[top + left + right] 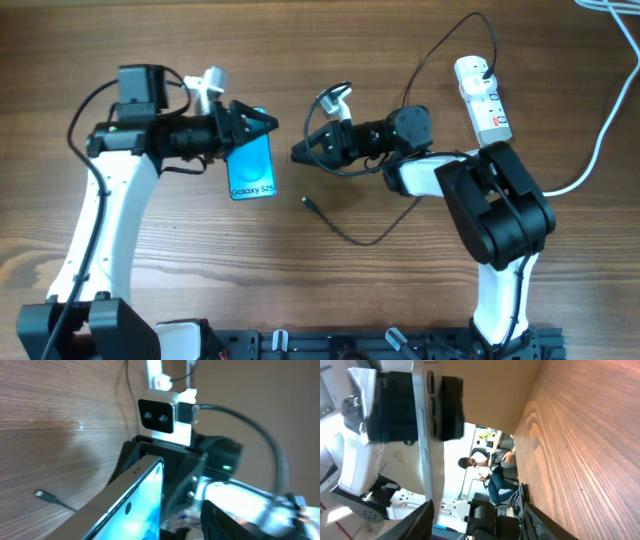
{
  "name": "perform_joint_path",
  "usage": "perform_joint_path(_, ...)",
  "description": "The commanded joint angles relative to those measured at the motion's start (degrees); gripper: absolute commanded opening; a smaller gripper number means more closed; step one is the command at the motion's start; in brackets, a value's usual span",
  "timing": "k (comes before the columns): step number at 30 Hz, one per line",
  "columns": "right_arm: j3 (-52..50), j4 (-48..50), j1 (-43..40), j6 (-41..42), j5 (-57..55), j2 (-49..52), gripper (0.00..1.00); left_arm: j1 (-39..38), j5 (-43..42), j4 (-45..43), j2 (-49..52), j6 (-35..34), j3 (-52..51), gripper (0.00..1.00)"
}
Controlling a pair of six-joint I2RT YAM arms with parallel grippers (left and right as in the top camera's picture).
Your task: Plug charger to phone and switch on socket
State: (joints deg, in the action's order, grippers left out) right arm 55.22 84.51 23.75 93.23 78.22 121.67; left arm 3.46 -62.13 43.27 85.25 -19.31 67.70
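Right pincer [303,150]: wide apart, empty, pointing toward left arm [110,200]. Charger tip [306,202]: loose on table [330,300], just robot-side of that pincer, cable [350,240] trailing away rightward; right arm [500,205] nearer. Phone [251,168]: beyond, clamped in left pincer [258,128], long axis toward robot. Socket [480,100]: far right, well apart.

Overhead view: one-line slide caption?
Left gripper holds the phone; right gripper faces it, open and empty; charger tip lies on the table.
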Motion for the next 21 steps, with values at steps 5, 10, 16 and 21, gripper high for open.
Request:
perform_joint_path(5, -0.37, 1.81, -4.17, 0.17, 1.55, 1.01, 0.53, 4.87, -13.92, -0.79, -1.68, -9.25, 0.68, 0.04)
perform_joint_path(10, -0.35, 1.81, -7.82, 1.66, 1.90, -1.60, 0.44, 4.92, -13.90, -2.16, -1.68, -9.51, 0.68, 0.04)
perform_joint_path(16, -0.37, 1.33, -12.35, 2.69, 5.01, -8.33, 0.69, 4.92, -11.65, -2.12, -1.68, -9.51, 0.68, 0.04)
perform_joint_path(21, -0.90, -3.69, -12.46, -5.05, 7.78, -9.16, 1.00, 4.92, -9.53, -2.14, -1.68, -9.44, 0.68, 0.04)
